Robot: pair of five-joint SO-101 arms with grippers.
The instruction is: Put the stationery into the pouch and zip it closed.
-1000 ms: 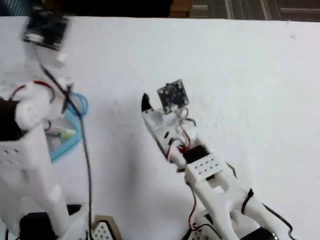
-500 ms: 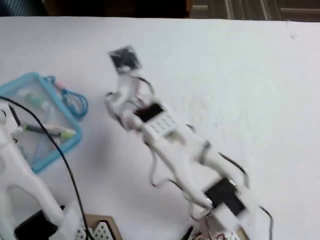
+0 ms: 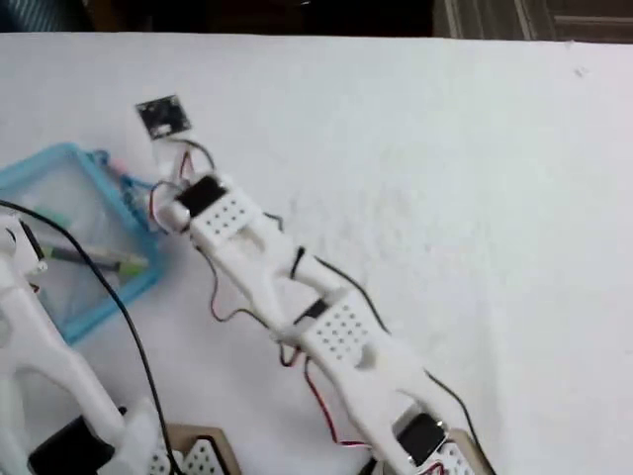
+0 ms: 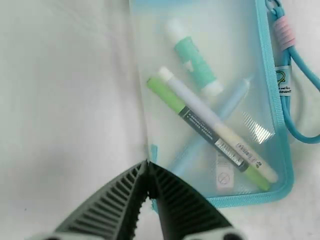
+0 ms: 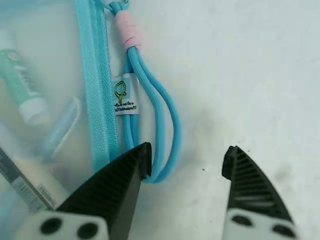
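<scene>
The right gripper (image 5: 187, 152) had swung left to the pouch (image 4: 240, 50) — jaws wide and empty, by its loop (image 5: 167, 120). The left gripper (image 4: 148, 167) pinched the pouch's edge — zipping likely next.

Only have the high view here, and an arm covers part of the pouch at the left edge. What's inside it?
Observer: The left wrist view shows the pouch holding a mint-green stick, a green-tipped marker, a pastel pen and a pale blue pen.
Operator: Left gripper state?
Observer: The left gripper is shut, with its tips at the pouch's edge. I cannot tell whether it pinches the fabric.
Operator: And the right?
Observer: The right gripper is open, with one fingertip over the end of the blue cord loop beside the zip.
</scene>
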